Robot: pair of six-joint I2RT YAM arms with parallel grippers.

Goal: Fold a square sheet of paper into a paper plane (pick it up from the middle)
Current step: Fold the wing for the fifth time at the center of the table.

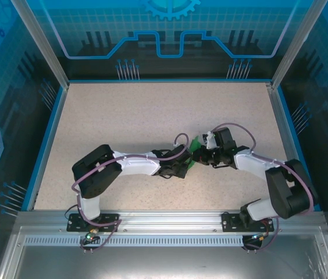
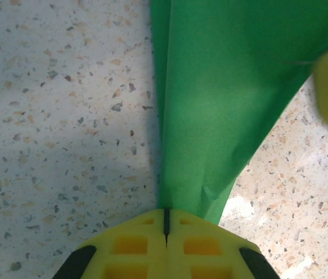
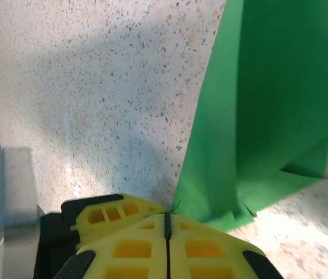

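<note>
Pinching the green paper (image 2: pixel 210 99) at its narrow end, the left gripper (image 2: pixel 165 216) has its yellow fingers fully closed, and the paper rises out of the seam between them at the bottom centre of the left wrist view towards the top of the frame. A long crease runs up its left side.

In the overhead view the paper is a small green patch at the middle of the table (image 1: pixel 152 116), between the two arms where their tips meet. The right gripper (image 3: pixel 167 218) is closed too, with its fingers pressed together at the bottom of its own view. The lower edge of the paper comes down to meet its tip, filling the right half of that frame. I cannot tell whether that edge is actually caught between the fingers or only lies against them.

The paper looks very light and thin, and it will bend under its own weight wherever it is not supported. The small crumples near its lower corner in the right wrist view suggest that it dents easily under a hard pinch. It is probably smooth enough to slide out of a loose hold, and a sharp pull could tear it.

The safest place to hold it seems to be along the folded crease, where the doubled layers are stiffer. A hold near the middle should also stop the ends drooping unevenly. Pressing should be firm but slow.
</note>
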